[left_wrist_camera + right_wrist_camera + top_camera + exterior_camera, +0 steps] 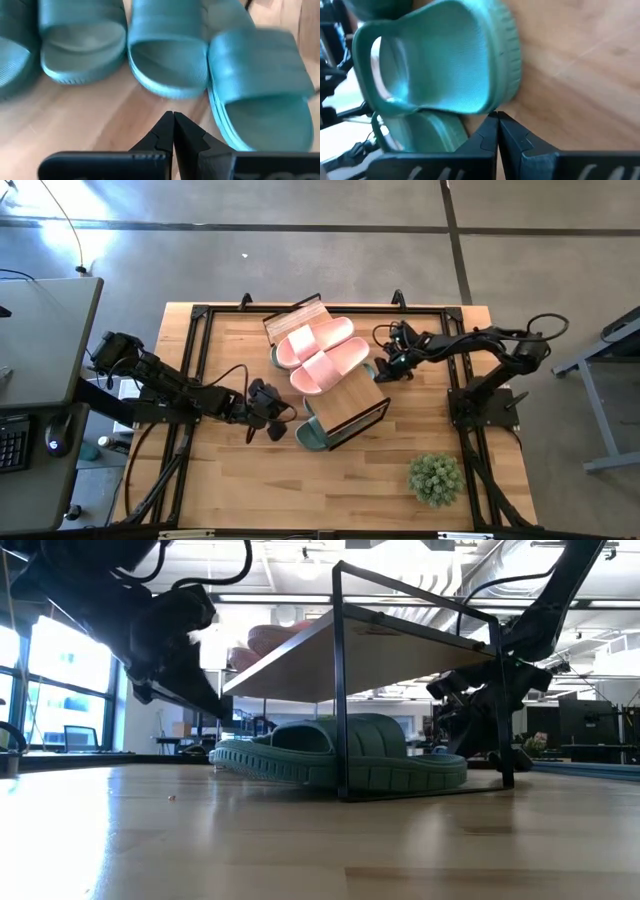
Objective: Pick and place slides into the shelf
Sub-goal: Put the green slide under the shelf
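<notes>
A wooden table [240,490] held a shelf [350,402] set diagonally near its middle. Two pink slides [322,352] lay side by side on the shelf's plank top. Green slides [340,755] sat on the table under the plank, poking out at both ends; the left wrist view showed four in a row. By that count all six slides seemed placed, so the task looked finished or nearly so. The left gripper [272,416] hovered just beside the shelf's near end, fingers clenched and empty. The right gripper [388,366] hung near the far side, also clenched on nothing. A plant [436,477] stood near the table's front edge. No brand, label or writing was legible.
</notes>
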{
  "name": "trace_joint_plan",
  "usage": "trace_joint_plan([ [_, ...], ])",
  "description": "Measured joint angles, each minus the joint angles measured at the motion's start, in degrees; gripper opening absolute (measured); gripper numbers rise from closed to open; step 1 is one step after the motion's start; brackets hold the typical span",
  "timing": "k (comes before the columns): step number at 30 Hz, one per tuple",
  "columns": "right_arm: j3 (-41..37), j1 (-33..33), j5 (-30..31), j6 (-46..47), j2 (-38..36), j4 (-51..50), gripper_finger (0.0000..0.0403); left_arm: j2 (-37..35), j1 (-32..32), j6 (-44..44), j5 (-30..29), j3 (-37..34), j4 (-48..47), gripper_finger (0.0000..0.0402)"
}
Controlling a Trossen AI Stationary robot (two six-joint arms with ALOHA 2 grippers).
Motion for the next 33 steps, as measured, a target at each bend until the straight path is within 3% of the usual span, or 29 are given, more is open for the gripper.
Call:
trace_joint_plan([
  [9, 0.0, -4.9, 3.1, -3.9, -6.1, -4.9, 0.0000, -0.1, -4.2, 4.3, 10.5, 0.0, -2.2, 0.0000],
  [13, 0.0, -8.2, 5.2, -6.4, -8.5, -6.7, 0.0000, -0.2, -7.4, 7.9, 15.7, 0.3, 1.2, 0.0000],
  [26, 0.0, -8.0, 4.0, -6.6, -1.4, 0.1, 0.0000, 12.2, -8.3, 7.6, 18.6, 7.8, 4.0, 0.0000],
  [33, 0.0, -6.0, 4.0, -6.2, -1.4, 1.8, 0.0000, 14.5, -8.3, 5.9, 16.1, 8.9, 5.1, 0.0000],
])
